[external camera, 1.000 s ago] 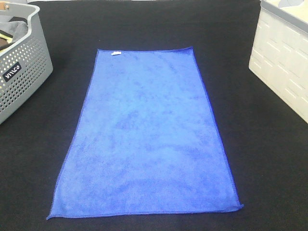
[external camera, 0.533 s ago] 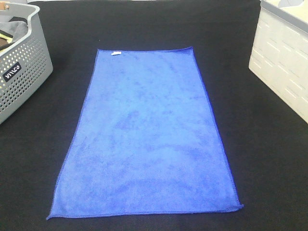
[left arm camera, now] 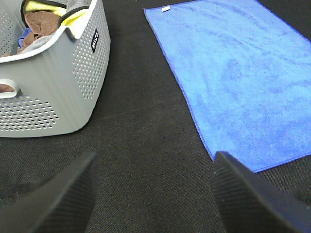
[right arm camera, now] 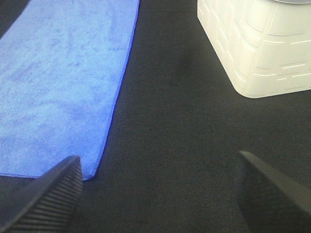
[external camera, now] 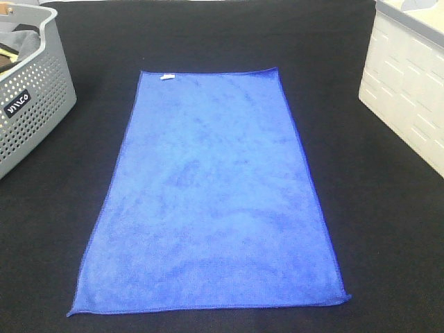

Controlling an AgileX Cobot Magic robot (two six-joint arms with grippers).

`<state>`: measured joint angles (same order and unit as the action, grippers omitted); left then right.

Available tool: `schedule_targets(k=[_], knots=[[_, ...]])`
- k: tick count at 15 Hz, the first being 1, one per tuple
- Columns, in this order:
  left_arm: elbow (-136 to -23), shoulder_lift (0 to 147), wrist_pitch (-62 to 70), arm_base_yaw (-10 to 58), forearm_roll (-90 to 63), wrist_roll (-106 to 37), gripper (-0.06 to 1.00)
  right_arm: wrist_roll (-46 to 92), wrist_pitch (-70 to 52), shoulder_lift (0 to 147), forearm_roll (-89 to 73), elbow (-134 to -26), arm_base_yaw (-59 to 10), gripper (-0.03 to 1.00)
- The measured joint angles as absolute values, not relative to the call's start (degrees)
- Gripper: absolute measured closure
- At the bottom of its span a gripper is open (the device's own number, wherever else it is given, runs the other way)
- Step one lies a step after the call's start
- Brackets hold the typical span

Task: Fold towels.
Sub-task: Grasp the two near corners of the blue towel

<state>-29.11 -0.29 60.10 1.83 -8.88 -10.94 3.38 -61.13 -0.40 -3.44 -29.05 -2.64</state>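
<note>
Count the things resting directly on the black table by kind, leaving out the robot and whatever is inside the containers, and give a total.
Towels: 1, the blue towel, spread flat
Containers: 2, the grey basket and the white bin
Total: 3

towel [external camera: 211, 198]: blue, spread flat and unfolded
place: on the black worktop [external camera: 388, 229], beside the grey basket [external camera: 31, 97]

Bright, even, diffuse light casts only faint shadows, and the towel [external camera: 215, 194] looks sharp in every view
</note>
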Motion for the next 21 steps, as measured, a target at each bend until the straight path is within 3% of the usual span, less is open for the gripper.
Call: schedule_targets(k=[18,21], knots=[[-29.28,-0.29,59.93,1.83,-8.88,-10.94,0.30,3.38,-61.13,-0.40,-3.44,-29.05,-2.64,0.17],[-30.42,0.80,53.97,1.83,-8.94,-8.48,0.30,3.38,-60.22,2.92,-3.90,-30.31,-2.64,0.19]])
